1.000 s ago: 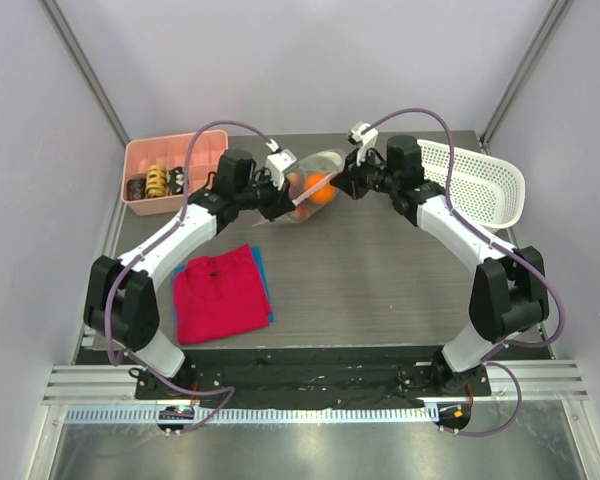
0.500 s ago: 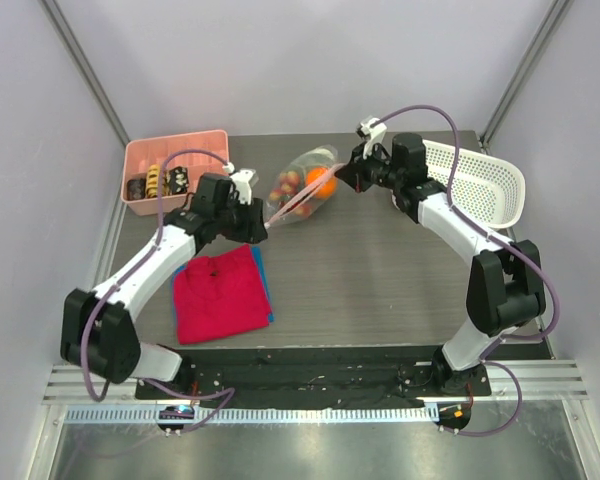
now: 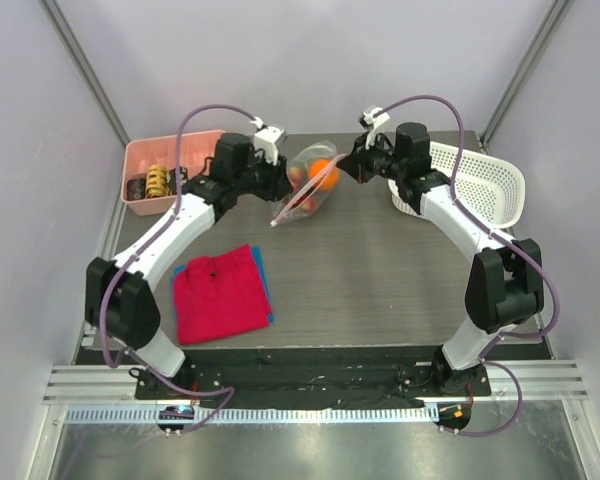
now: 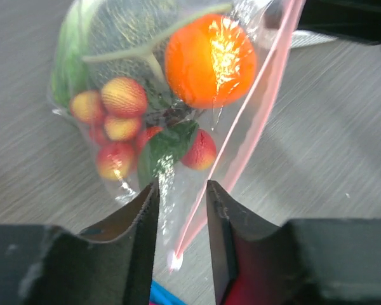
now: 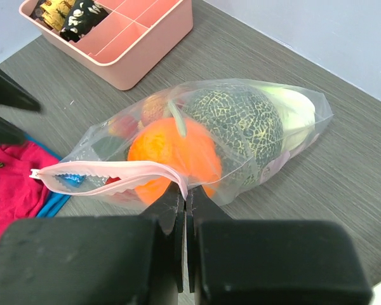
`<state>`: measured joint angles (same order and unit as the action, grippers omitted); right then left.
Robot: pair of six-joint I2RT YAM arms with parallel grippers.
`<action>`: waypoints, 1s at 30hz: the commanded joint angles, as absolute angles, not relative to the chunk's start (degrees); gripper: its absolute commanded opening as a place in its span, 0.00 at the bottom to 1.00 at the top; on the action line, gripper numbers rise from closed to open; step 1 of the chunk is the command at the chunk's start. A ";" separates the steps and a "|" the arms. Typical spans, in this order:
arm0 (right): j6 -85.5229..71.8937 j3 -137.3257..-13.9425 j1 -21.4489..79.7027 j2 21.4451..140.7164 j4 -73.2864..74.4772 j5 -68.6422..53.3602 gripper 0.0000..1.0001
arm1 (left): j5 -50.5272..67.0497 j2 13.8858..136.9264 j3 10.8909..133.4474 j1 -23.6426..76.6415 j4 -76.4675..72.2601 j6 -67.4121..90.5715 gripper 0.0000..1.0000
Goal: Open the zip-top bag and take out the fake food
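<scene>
A dark grey wood-grain table [image 3: 380, 270] is seen between pale walls. At the far middle of it, the zip-top bag [image 3: 310, 183] is held, still filled. Through the clear film, the fake food is seen: an orange ball [image 4: 209, 60], a cluster of red berries [image 4: 117, 121], a netted green melon [image 5: 238, 121] and pale green leafy pieces [image 5: 292, 108]. The pink zip strip [image 5: 108, 170] is stretched toward the near left, and its two halves appear slightly parted along the middle.

The strip is pinched at one end by the right gripper [image 5: 185, 194], whose fingers are pressed tightly together on it. The left gripper [image 4: 181, 187] is placed at the bag's opposite corner. Its fingers [image 4: 146, 219] are spread a little, with the free end of the strip and some loose film lying outside the gap; no grip on them can be made out. Whether the bag's underside rests on the table cannot be told.

A pink tray [image 3: 145, 160] with small rolls is set at the far left, a white lattice basket [image 3: 485, 185] at the far right, and a red cloth [image 3: 220, 292] over a blue one [image 3: 267, 285] at the near left.
</scene>
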<state>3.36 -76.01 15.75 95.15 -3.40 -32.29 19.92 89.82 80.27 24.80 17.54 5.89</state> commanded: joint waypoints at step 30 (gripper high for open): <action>-20.11 -81.04 16.08 90.89 9.38 -15.49 0.53 | 6.59 101.78 106.35 33.75 36.82 19.75 0.00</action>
<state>-9.04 -78.94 15.75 95.20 3.36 -26.33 4.21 106.17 102.59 33.69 31.38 8.05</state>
